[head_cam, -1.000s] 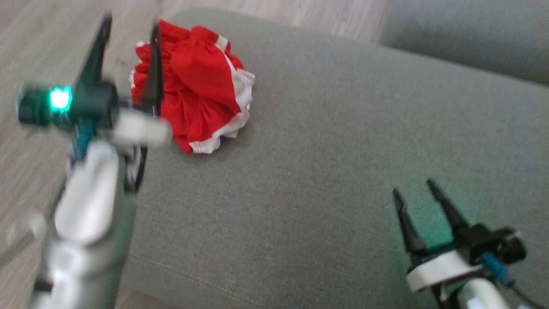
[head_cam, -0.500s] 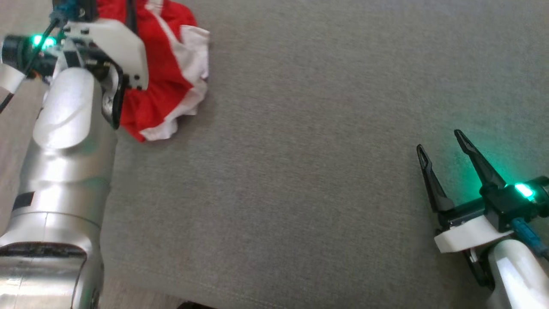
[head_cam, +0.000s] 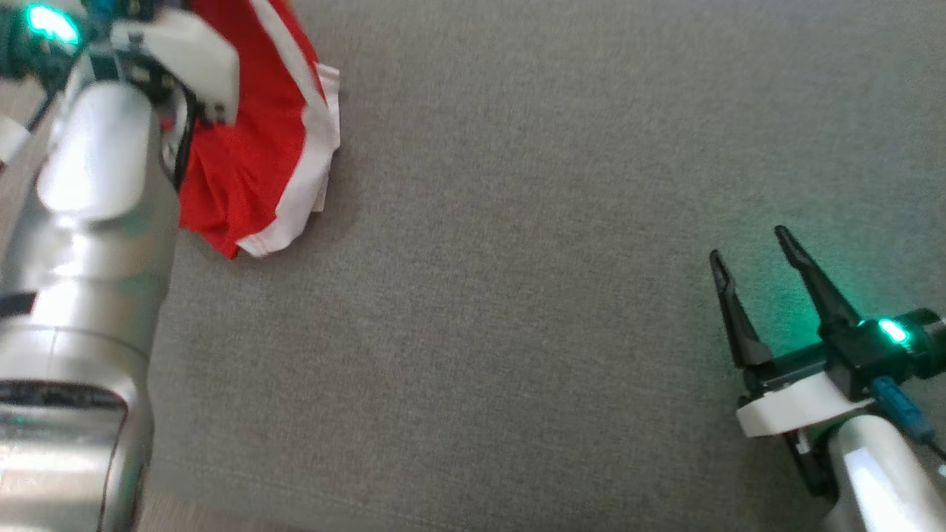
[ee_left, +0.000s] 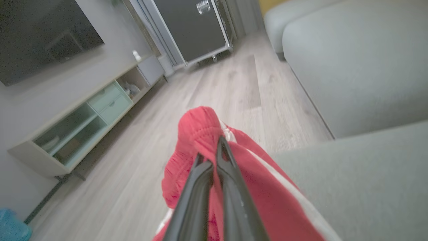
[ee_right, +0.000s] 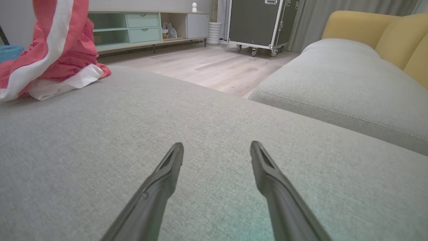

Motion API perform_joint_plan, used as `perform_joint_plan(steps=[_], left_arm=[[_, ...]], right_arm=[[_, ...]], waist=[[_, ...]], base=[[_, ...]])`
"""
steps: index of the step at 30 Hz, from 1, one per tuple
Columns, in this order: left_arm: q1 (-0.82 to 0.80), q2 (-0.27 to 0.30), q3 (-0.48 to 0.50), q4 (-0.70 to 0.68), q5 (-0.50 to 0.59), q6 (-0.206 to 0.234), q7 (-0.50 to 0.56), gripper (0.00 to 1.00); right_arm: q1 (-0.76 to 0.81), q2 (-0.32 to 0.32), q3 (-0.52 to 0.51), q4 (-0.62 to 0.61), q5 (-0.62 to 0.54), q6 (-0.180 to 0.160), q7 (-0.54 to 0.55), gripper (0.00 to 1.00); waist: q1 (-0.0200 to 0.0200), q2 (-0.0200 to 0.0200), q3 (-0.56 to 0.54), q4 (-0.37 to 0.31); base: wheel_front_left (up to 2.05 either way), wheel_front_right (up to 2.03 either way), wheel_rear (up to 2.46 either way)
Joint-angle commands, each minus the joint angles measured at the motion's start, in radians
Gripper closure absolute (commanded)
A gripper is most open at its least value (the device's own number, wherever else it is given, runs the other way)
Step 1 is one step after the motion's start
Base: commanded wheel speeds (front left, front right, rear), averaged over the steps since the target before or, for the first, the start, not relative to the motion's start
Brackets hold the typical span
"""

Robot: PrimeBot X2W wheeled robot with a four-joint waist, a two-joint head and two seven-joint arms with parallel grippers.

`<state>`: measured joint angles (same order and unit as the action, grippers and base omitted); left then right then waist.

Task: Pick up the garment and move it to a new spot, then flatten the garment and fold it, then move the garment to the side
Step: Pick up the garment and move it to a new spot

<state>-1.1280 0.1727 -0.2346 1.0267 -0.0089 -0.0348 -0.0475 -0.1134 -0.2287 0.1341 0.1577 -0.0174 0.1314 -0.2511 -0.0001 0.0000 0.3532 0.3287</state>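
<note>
The garment (head_cam: pixel 255 148) is red cloth with white stripes, at the upper left of the head view near the left edge of the grey cushion (head_cam: pixel 517 295). In the left wrist view my left gripper (ee_left: pixel 210 150) is shut on a bunched fold of the garment (ee_left: pixel 200 130), and the cloth hangs stretched below it. The right wrist view shows the garment (ee_right: pixel 50 57) pulled upward at the far left, its hem resting on the cushion. My right gripper (head_cam: pixel 748 255) stands open low over the cushion at the lower right, nothing between its fingers; its spread fingers (ee_right: pixel 160 180) show in the right wrist view.
A wood floor (ee_left: pixel 217 87) lies beyond the cushion's left edge. A second grey cushion (ee_right: pixel 334 87) and a yellow backrest (ee_right: pixel 374 33) lie across a gap. A low cabinet (ee_right: pixel 140 28) and a dark wheeled case (ee_right: pixel 257 23) stand by the wall.
The head camera has tilted down. My left gripper has reached the garment, shut on it, and pulled the cloth up so it hangs stretched. The right gripper stays open.
</note>
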Motion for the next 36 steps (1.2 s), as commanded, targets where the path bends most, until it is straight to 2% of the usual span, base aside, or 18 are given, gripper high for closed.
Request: perform_joint_plan(steps=[1, 7, 14, 21, 26, 30, 36], left_arm=[[-0.078, 0.048, 0.006, -0.049, 0.007, -0.010, -0.024, 1.00], [-0.146, 0.021, -0.022, -0.096, -0.008, -0.057, -0.062, 1.00], [-0.162, -0.049, -0.023, -0.121, -0.116, -0.090, -0.053, 1.00], [-0.152, -0.080, -0.039, -0.160, -0.291, -0.095, 0.017, 1.00], [-0.121, -0.105, -0.030, -0.183, -0.392, -0.096, 0.007, 1.00], [-0.008, -0.120, -0.072, -0.174, -0.415, -0.065, -0.074, 1.00], [0.306, -0.122, -0.225, -0.178, -0.406, -0.010, -0.206, 1.00]], right_arm=[[-0.001, 0.015, 0.025, -0.018, 0.003, -0.001, -0.011, 0.00], [0.004, 0.083, 0.035, 0.009, -0.001, -0.001, -0.011, 0.00], [0.066, 0.155, 0.022, 0.041, 0.009, -0.001, -0.011, 0.00], [0.089, 0.176, 0.022, 0.050, 0.014, -0.001, -0.011, 0.00], [0.085, 0.178, 0.039, 0.042, 0.056, -0.001, -0.011, 0.00], [0.083, 0.178, 0.048, 0.041, 0.086, -0.001, -0.011, 0.00], [0.090, 0.178, 0.036, 0.035, 0.106, -0.001, -0.011, 0.00]], waist=[[0.0001, 0.0000, -0.060, -0.018], [0.0001, 0.0000, -0.176, -0.086], [0.0001, 0.0000, -0.348, -0.248], [0.0001, 0.0000, -0.398, -0.442], [0.0001, 0.0000, -0.397, -0.542], [0.0001, 0.0000, -0.383, -0.603], [0.0001, 0.0000, -0.352, -0.617]], base=[[0.00, 0.00, 0.00], [0.00, 0.00, 0.00], [0.00, 0.00, 0.00], [0.00, 0.00, 0.00], [0.00, 0.00, 0.00], [0.00, 0.00, 0.00], [0.00, 0.00, 0.00]])
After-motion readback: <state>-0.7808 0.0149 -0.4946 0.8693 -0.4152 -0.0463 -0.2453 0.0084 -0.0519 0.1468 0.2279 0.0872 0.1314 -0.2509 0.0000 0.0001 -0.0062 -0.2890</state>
